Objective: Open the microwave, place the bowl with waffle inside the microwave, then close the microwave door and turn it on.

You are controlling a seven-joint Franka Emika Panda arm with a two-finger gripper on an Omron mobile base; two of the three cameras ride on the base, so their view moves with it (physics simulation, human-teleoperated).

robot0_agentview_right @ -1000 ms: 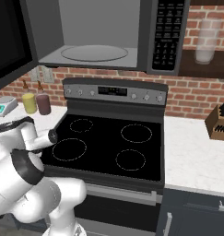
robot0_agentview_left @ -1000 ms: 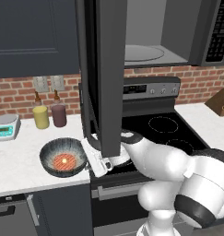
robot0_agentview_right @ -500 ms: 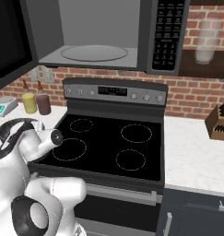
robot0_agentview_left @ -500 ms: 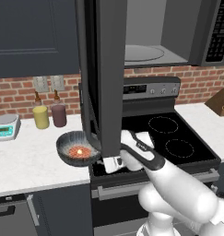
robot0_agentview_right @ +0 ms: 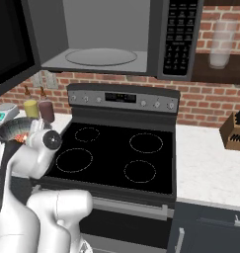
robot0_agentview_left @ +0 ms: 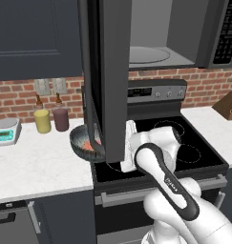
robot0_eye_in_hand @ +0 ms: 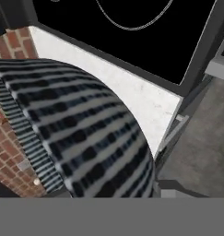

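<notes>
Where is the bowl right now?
The bowl is lifted off the counter, left of the stove, partly behind the open microwave door.

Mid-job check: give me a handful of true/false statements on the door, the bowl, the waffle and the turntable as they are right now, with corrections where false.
1. The microwave door stands open. True.
2. The bowl sits flat on the counter. False: it is lifted off the counter, beside the stove's left edge, at the arm's claw end.
3. The waffle is in the bowl. True.
4. The bowl is already on the turntable. False: the glass turntable is bare; the bowl is well below the microwave.
5. A pot stands on the stove. False: all four burner rings are bare.
</notes>
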